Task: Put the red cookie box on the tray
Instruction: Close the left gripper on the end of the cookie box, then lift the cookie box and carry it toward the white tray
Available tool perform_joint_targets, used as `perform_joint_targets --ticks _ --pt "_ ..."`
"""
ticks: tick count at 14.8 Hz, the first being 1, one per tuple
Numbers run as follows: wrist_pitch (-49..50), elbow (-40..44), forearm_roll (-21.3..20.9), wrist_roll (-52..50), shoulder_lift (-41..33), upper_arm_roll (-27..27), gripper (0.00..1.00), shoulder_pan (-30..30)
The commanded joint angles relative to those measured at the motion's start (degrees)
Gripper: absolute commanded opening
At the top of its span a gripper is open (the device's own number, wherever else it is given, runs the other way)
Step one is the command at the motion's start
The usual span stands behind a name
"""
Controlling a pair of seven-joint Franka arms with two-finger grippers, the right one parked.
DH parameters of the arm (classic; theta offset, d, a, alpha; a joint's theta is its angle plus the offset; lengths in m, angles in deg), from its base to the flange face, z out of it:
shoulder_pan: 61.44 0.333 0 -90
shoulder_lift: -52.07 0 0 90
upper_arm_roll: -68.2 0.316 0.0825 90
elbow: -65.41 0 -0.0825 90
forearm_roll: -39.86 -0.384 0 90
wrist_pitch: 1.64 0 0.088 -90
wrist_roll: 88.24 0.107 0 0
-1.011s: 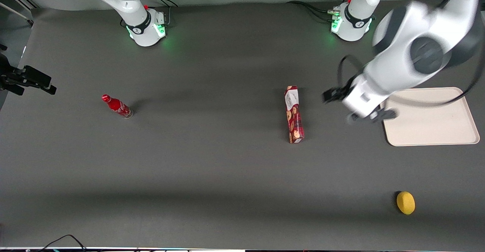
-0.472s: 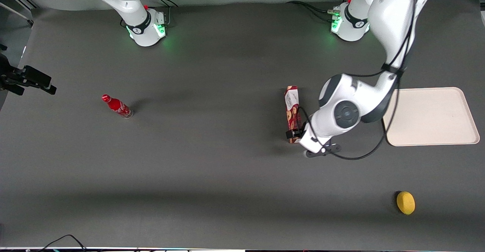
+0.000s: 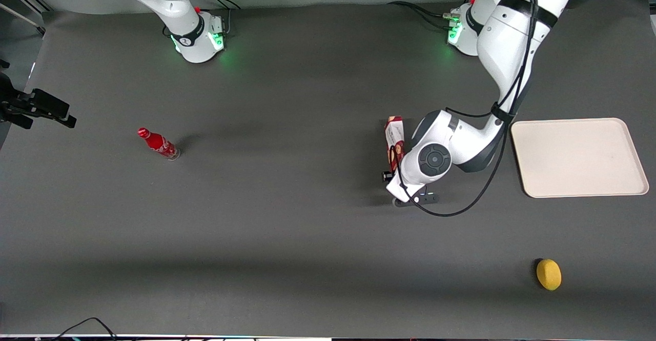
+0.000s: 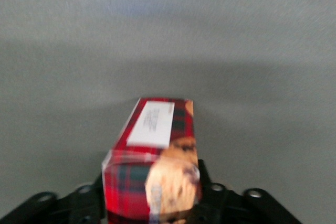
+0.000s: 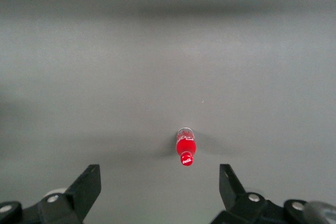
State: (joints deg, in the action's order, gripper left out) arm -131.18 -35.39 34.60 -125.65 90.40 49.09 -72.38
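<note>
The red cookie box (image 3: 395, 136) lies flat on the dark table, its white-labelled end farther from the front camera. My left gripper (image 3: 397, 181) is down over the box's nearer end, and the wrist hides that end in the front view. In the left wrist view the box (image 4: 152, 145) sits between the black fingers (image 4: 203, 182) of the gripper (image 4: 151, 195). The fingers stand open close along its two long sides. The cream-white tray (image 3: 579, 157) lies beside the box toward the working arm's end of the table, with nothing on it.
A small red bottle (image 3: 158, 144) stands toward the parked arm's end of the table and also shows in the right wrist view (image 5: 185, 148). A yellow lemon-like object (image 3: 548, 274) lies nearer the front camera than the tray.
The left arm swung from beside the tray over to the box and came down on its nearer end. The box, tray, bottle and yellow object have not moved.
</note>
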Motion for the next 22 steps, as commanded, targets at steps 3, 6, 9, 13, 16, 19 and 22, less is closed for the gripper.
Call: perform_joint_targets --ticks 3,6,9,13,16,19,22 --pt "0.25 -1.59 -0.36 -1.70 -2.03 -0.22 0.00 0.22" --pt "4.98 -0.89 -0.19 -1.27 -5.54 -0.22 0.00 1.62" --pt "13.48 2.08 2.88 -0.83 -12.74 1.00 0.00 3.20" --pt "35.17 17.08 5.35 -0.47 -16.71 6.26 0.00 3.56" --pt "49.33 28.62 7.19 5.73 -16.71 14.77 0.00 3.56" --pt "53.95 30.84 7.91 25.29 -16.37 29.61 0.00 3.47" --pt "50.80 30.31 7.20 48.40 -11.73 43.76 0.00 3.65"
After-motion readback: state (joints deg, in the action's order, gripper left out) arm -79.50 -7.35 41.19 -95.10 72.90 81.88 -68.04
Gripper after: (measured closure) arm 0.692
